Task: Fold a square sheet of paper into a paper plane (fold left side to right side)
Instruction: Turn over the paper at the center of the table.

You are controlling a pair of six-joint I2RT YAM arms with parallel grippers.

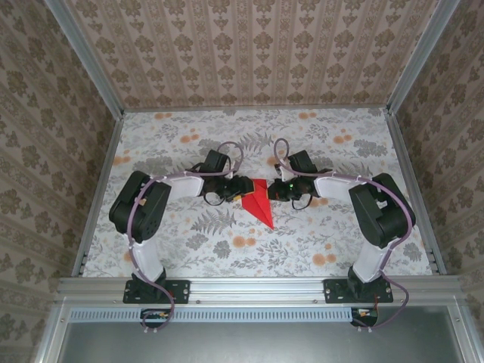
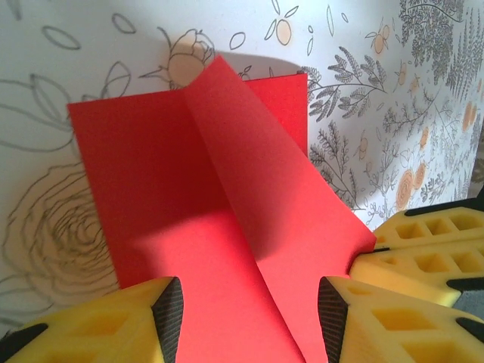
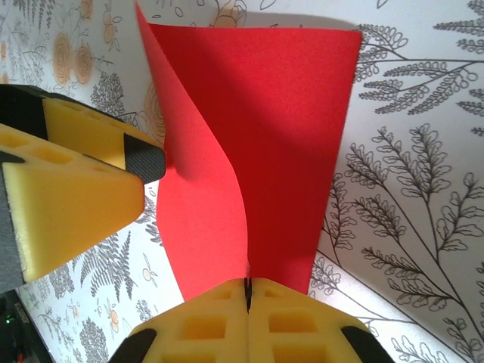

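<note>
The square sheet of paper (image 1: pixel 259 201) is bright red and creased into a pointed shape on the flowered tabletop between the two arms. Its tip points toward the near edge. My right gripper (image 3: pixel 247 291) is shut on the edge of a flap (image 3: pixel 204 189) that curves up off the lower layer (image 3: pixel 295 128). In the left wrist view the raised flap (image 2: pixel 272 189) runs to the right gripper's yellow fingers (image 2: pixel 423 261) at the right. My left gripper (image 2: pixel 249 310) is open, one finger on each side over the sheet (image 2: pixel 151 189). Both left fingers show beside the flap in the right wrist view.
Patterned walls (image 1: pixel 45 136) and metal rails (image 1: pixel 98 197) close in the tabletop (image 1: pixel 302 242) on three sides. Both arm bases (image 1: pixel 151 287) stand on the near rail. Bare tabletop lies in front of and behind the sheet.
</note>
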